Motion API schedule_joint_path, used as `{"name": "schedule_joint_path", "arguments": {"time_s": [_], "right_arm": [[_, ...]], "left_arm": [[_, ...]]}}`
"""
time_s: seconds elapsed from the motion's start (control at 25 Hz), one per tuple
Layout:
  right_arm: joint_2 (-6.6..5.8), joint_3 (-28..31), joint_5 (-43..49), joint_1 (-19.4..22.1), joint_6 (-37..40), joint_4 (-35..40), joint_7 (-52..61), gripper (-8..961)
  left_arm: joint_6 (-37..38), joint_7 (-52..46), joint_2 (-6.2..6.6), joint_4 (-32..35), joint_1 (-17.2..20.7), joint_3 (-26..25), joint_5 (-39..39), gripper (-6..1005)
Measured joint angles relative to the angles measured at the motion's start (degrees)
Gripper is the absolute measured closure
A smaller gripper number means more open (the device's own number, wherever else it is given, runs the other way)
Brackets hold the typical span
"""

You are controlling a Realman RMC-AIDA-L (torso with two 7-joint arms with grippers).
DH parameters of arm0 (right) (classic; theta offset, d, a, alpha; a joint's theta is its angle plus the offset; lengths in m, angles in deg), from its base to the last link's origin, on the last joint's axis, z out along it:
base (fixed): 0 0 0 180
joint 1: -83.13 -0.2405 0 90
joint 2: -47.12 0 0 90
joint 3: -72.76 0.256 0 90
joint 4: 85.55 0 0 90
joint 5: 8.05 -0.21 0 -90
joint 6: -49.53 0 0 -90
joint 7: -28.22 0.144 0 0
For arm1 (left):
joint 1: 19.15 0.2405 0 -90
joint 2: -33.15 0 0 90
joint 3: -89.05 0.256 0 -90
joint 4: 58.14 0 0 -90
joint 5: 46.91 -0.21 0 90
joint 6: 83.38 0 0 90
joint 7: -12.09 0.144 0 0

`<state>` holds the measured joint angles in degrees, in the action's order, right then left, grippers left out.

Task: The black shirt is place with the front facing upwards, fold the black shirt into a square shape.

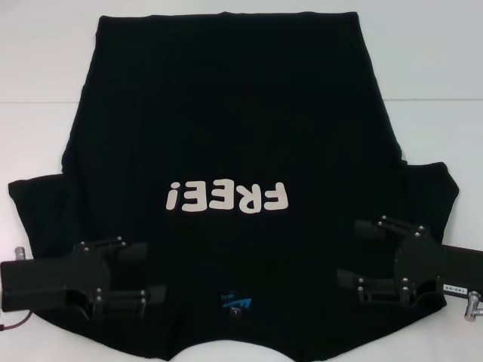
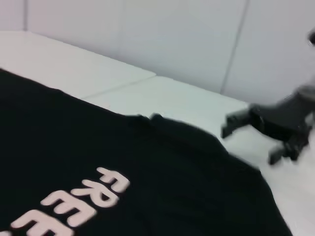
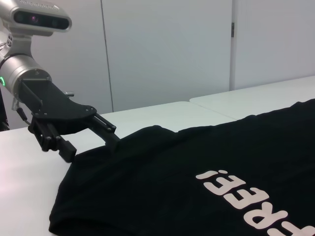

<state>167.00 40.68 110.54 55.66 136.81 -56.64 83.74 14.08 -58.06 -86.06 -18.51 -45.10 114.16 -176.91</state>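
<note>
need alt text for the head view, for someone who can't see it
A black shirt lies flat, front up, on a white table, its cream "FREE!" lettering upside down and its collar nearest the camera. The left pincer and right pincer, both open, sit over the shoulder areas either side of the collar.

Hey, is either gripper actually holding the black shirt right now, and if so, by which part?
Nothing is held. The left gripper and right gripper are both open at the black shirt's shoulder areas, either side of the collar.
</note>
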Motion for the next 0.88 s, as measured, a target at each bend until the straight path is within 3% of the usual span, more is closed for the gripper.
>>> {"name": "schedule_joint_path", "arguments": {"time_s": [0.2,0.44,0.56,0.72,0.88], "right_arm": [[0.0,0.0,-0.02,-0.08,0.0,0.0,0.21,12],[0.0,-0.17,0.01,-0.21,0.0,0.0,0.4,11],[0.01,-0.4,0.01,-0.33,-0.01,0.0,0.46,11],[0.08,-0.52,0.04,-0.47,0.08,0.0,0.61,11],[0.09,-0.56,0.01,-0.52,0.11,-0.09,0.64,12]], "left_arm": [[0.84,-17.11,1.62,-0.43,-1.45,-6.6,0.68,151],[3.05,-37.36,7.47,-2.63,-2.71,-8.39,0.85,151],[1.86,-45.84,9.43,-2.51,-3.15,-8.54,0.91,151],[-1.1,-57.04,11.25,-2.22,-3.78,-8.03,-0.47,151],[-3.85,-66.27,12.18,-2.18,-4.01,-7.75,-3.17,151]]}}
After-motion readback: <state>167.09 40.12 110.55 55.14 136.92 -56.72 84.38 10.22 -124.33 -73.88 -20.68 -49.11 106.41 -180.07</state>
